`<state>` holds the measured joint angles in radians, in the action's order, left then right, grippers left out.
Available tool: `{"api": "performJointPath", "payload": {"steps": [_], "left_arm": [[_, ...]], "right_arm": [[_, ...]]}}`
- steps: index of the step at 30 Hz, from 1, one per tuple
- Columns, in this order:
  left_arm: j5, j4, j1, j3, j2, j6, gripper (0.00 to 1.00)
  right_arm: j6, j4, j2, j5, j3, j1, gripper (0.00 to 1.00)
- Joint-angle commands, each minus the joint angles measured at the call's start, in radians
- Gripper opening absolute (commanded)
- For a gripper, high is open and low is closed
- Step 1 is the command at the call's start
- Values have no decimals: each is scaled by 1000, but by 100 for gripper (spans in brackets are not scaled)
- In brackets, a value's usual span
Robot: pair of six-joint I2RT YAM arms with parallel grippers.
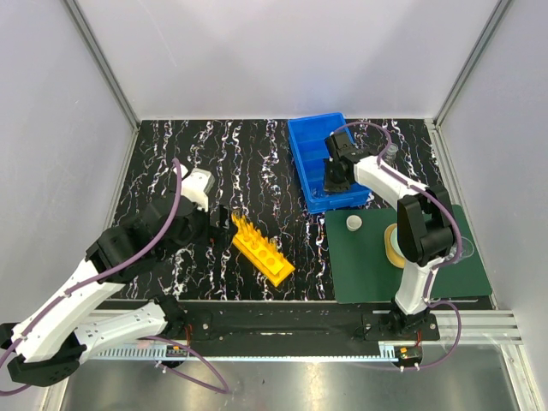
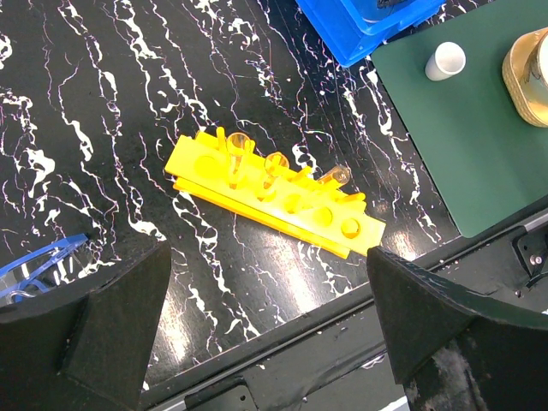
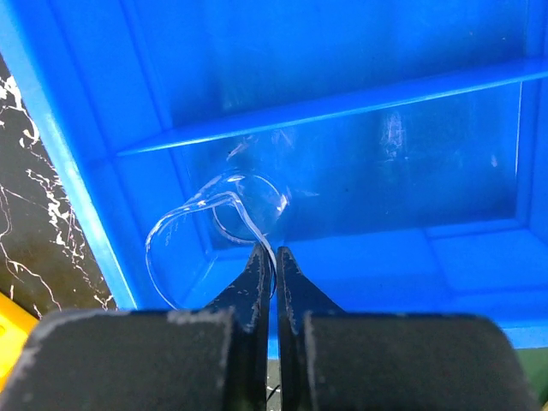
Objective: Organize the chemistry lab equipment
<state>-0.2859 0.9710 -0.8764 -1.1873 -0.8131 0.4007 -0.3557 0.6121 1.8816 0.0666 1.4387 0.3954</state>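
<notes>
Where the blue bin has its cross divider, the holdings stand as follows.

Item 1, beaker: clear glass, lying tipped in the left corner of the compartment on the claw's side of the divider, mouth turned toward the wrist camera. Its thin rim runs straight in between the fingers of the right claw, which are pressed narrow, apparently pinching that rim. The beaker body lies ahead and to the left of the claw. A release here would leave it in the bin.

Item 2, yellow rack: on the counter, apart from the bin. Its long axis runs slantwise, from far-left to near-right in the overhead view. Three clear tubes stand in its holes; other holes are vacant.

Item 3, left claw: spread wide, holding nothing, hanging above and just left of the rack. This is the nearer arm for rack work.

Item 4, white round piece: on the green mat, nearer the right arm.
</notes>
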Motion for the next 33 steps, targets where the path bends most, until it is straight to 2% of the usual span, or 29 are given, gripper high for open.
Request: {"api": "performJointPath", "payload": {"steps": [1, 4, 7, 8, 11, 15, 22, 29, 33], "left_arm": [[-22, -38, 4, -1, 3, 0, 99], [-22, -38, 4, -1, 3, -2, 99], [-24, -37, 4, 0, 2, 0, 99], [-22, -37, 4, 0, 0, 0, 99], [-21, -43, 4, 3, -4, -2, 99], [-19, -45, 4, 3, -11, -3, 99], [-16, -52, 4, -5, -23, -8, 99], [-16, -54, 4, -15, -38, -13, 99], [-10, -60, 4, -18, -44, -16, 99]], "right_arm": [[-6, -52, 4, 1, -24, -6, 0], [-8, -58, 5, 4, -35, -7, 4], [-8, -64, 2, 2, -41, -7, 18], [-8, -64, -2, 2, -41, -9, 28], [-9, -64, -19, 4, -43, -9, 42], [-5, -54, -52, 18, -35, -9, 50], [3, 3, -160, 42, -1, -7, 53], [-15, 51, -372, 70, -23, -7, 54], [-25, 86, -476, 206, -73, -7, 54]]}}
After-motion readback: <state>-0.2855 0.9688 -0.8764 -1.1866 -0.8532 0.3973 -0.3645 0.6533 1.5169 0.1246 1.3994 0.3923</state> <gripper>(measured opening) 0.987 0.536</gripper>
